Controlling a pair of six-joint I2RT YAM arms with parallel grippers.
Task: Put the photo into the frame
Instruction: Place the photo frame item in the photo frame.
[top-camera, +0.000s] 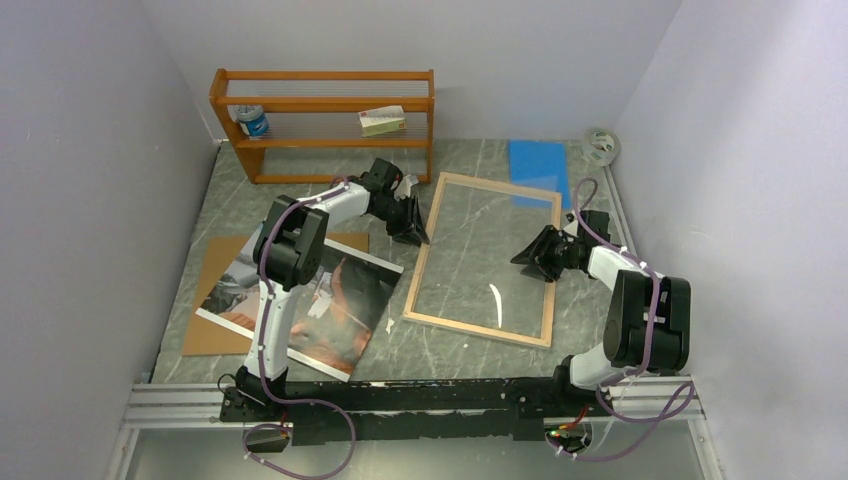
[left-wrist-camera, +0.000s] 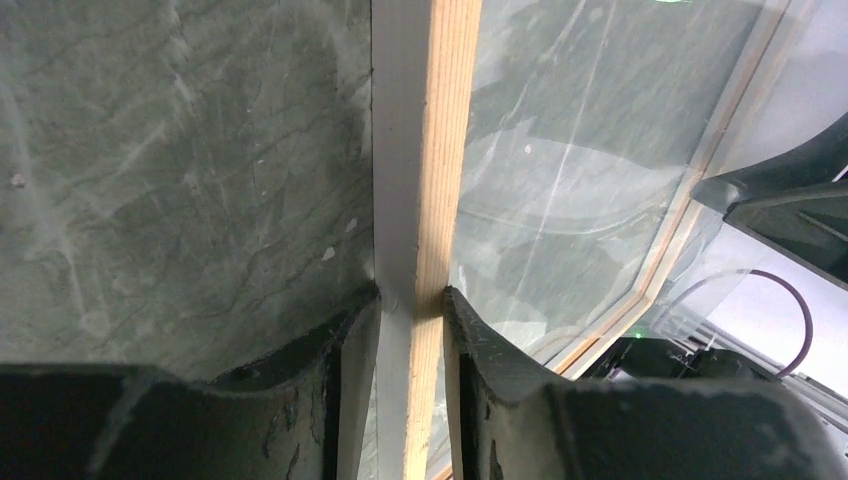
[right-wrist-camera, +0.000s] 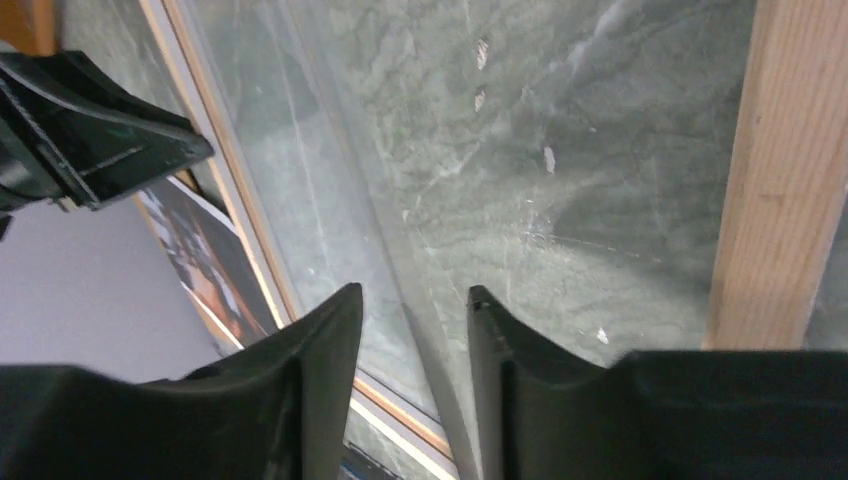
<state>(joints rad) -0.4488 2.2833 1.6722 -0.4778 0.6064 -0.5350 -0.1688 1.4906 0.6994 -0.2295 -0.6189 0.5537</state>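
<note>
The frame (top-camera: 432, 250) lies wood side up in the middle of the table, its glass pane showing the marble beneath. My left gripper (top-camera: 418, 235) is at its left rail. In the left wrist view its fingers (left-wrist-camera: 412, 292) are on either side of the white and wood rail (left-wrist-camera: 425, 150). My right gripper (top-camera: 522, 258) hovers over the glass just inside the right rail (right-wrist-camera: 790, 170). Its fingers (right-wrist-camera: 415, 292) stand apart with nothing clearly held. The photo (top-camera: 300, 300) lies picture side up at the left, partly under the left arm, and its edge shows in the right wrist view (right-wrist-camera: 205, 265).
A brown backing board (top-camera: 212, 335) lies under the photo. An orange shelf rack (top-camera: 325, 100) at the back holds a tin (top-camera: 253, 122) and a small box (top-camera: 382, 120). A blue sheet (top-camera: 540, 160) and a tape roll (top-camera: 600, 146) sit at the back right.
</note>
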